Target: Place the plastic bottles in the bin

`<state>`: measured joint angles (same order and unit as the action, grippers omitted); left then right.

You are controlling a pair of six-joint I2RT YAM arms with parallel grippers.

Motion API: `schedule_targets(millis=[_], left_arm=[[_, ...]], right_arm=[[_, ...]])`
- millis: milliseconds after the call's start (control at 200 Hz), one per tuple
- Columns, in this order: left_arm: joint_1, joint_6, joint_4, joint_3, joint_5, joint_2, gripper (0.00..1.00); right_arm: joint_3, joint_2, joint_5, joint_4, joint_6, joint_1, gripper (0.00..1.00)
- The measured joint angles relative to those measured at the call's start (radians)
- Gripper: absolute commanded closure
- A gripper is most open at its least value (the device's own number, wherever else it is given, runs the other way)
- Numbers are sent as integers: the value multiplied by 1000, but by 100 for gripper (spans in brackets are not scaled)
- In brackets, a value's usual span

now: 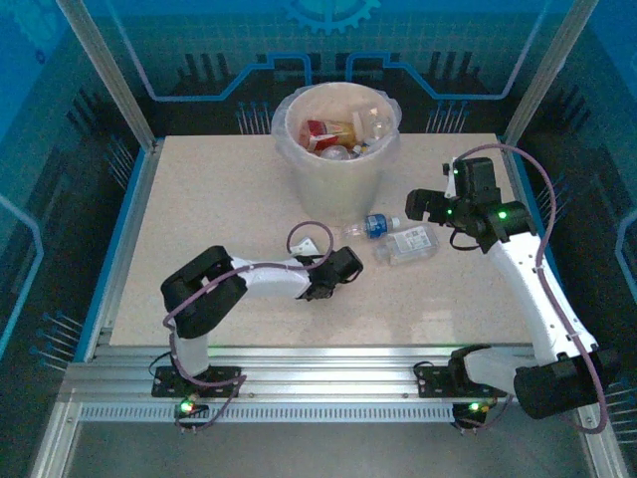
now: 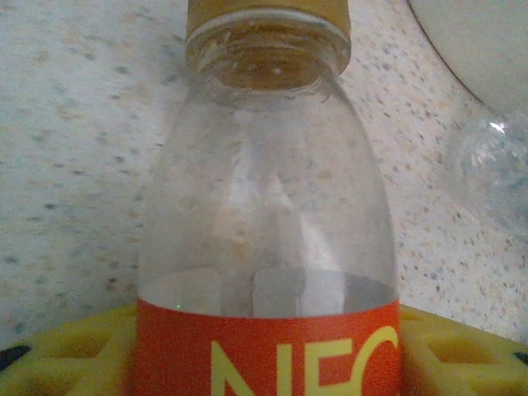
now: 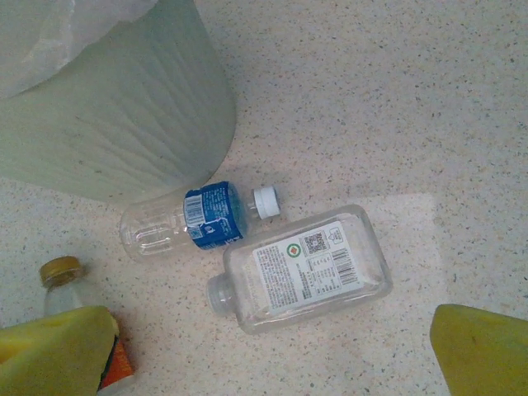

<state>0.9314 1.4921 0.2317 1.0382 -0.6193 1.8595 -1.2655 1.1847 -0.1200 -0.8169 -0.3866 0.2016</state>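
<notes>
Cool bluish light, soft-focus pictures.
From above, the table (image 1: 219, 219) is evenly lit with faint shadows under the arms, and the surrounding walls are dim. The left wrist view is hazy, the orange-labelled bottle (image 2: 264, 247) smeared by closeness. In the right wrist view a pale bright patch lies beside the flat clear bottle (image 3: 305, 268), and the yellow finger (image 3: 483, 346) blurs.

1. Orange-labelled bottle (image 2: 264, 231): the left wrist view's lower edge cuts its label mid-word, and the top edge cuts its gold cap
2. Clear bottle (image 2: 491, 169) beside it: blurred, cut by the right edge
3. In the right wrist view, a yellow finger (image 3: 58, 355) covers the orange-labelled bottle's body
4. From above, the bin (image 1: 338, 189) contents are too small to tell apart
</notes>
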Motion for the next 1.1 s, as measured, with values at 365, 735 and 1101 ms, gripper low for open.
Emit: schedule_targets(millis=[365, 735, 1101], left_arm=[[-21, -49, 162, -157, -224, -256, 64], [-92, -666, -74, -368, -353, -782, 66], [-360, -1194, -170, -110, 115, -918, 66]], right_arm=[[12, -12, 0, -1, -17, 0, 0], [37, -60, -4, 1, -40, 0, 0], [54, -66, 1, 7, -69, 0, 0]])
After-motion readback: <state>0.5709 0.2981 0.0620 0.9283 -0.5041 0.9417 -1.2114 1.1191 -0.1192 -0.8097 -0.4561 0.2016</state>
